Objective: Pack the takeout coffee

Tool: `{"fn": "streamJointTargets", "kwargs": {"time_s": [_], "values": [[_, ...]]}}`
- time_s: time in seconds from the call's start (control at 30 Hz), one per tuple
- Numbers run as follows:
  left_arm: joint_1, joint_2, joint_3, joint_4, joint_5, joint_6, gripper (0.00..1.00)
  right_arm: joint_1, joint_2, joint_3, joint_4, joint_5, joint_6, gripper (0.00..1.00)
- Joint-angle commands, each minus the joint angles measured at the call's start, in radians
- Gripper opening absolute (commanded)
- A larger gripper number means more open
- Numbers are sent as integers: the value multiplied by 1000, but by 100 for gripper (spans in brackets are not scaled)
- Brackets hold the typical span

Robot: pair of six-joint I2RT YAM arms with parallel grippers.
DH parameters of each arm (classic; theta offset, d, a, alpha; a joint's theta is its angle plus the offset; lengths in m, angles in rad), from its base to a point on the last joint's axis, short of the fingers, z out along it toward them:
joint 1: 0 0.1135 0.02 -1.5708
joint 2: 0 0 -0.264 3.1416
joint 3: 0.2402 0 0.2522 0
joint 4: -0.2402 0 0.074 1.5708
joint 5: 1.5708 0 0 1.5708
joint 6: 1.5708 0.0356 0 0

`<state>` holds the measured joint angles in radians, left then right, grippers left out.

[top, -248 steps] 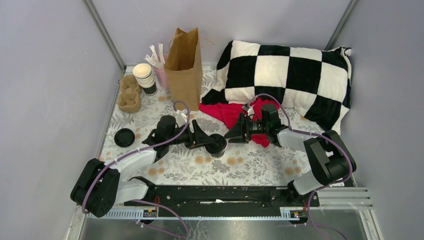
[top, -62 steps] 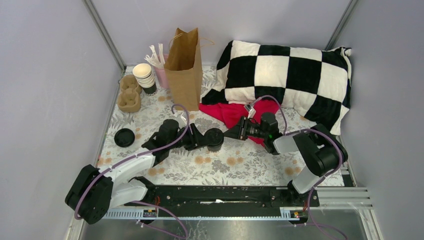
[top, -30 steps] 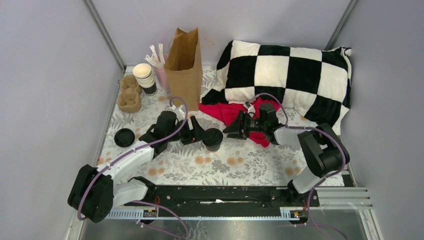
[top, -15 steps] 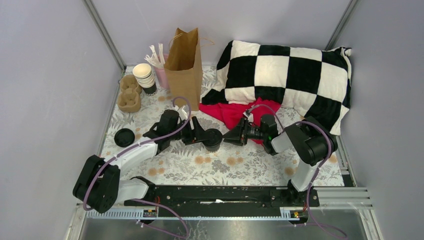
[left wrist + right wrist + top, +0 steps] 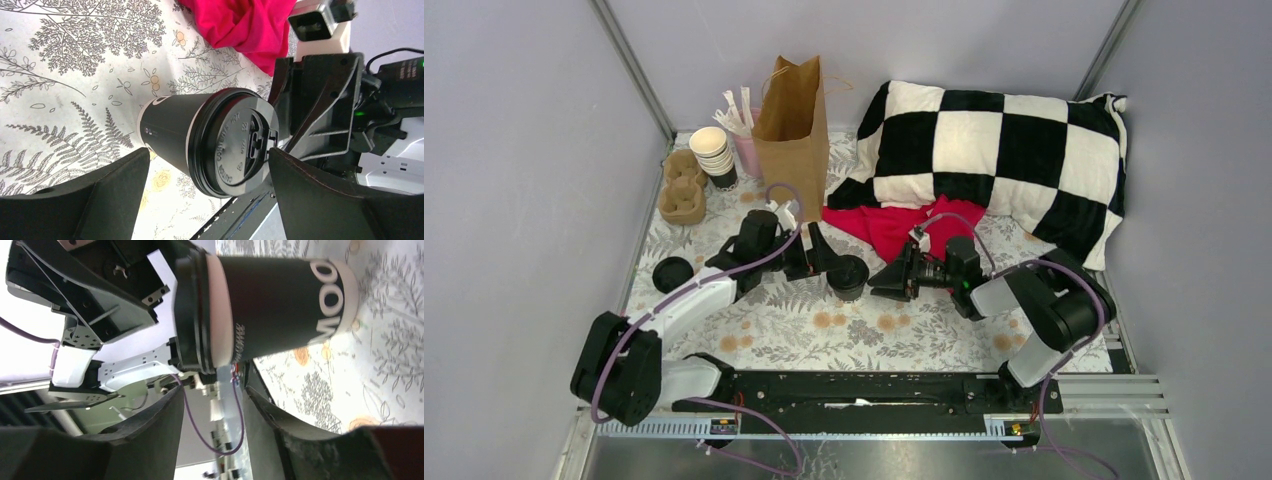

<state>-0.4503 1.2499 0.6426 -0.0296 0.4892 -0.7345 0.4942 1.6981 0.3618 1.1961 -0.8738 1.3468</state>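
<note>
we are seeing the takeout coffee standing upright at the centre of the top view, on the floral cloth. the left gripper is straddling it, released wide. the right gripper is hovering just beside it, parted and grasping nothing.

I see the coffee cup standing on the table between my left gripper and right gripper. The bag stands behind it. The pillow lies right of the bag, with a cloth before it.

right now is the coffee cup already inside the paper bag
No, the coffee cup stands on the table, outside the paper bag.
</note>
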Motion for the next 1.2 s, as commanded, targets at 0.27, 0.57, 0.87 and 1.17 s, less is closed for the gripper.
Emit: {"fn": "streamJointTargets", "kwargs": {"time_s": [0.27, 0.57, 0.87, 1.17], "values": [[9, -114, -53, 26, 43, -47, 76, -63, -58, 218, -394, -40, -297, 55], [9, -71, -72, 85, 57, -59, 63, -63, -16, 242, -411, -55, -327, 46], [7, -45, -95, 111, 49, -59, 54, -63, 11, 252, -389, -73, -322, 50], [8, -43, -115, 108, 38, -49, 48, -65, 34, 251, -356, -63, -297, 49]]}}
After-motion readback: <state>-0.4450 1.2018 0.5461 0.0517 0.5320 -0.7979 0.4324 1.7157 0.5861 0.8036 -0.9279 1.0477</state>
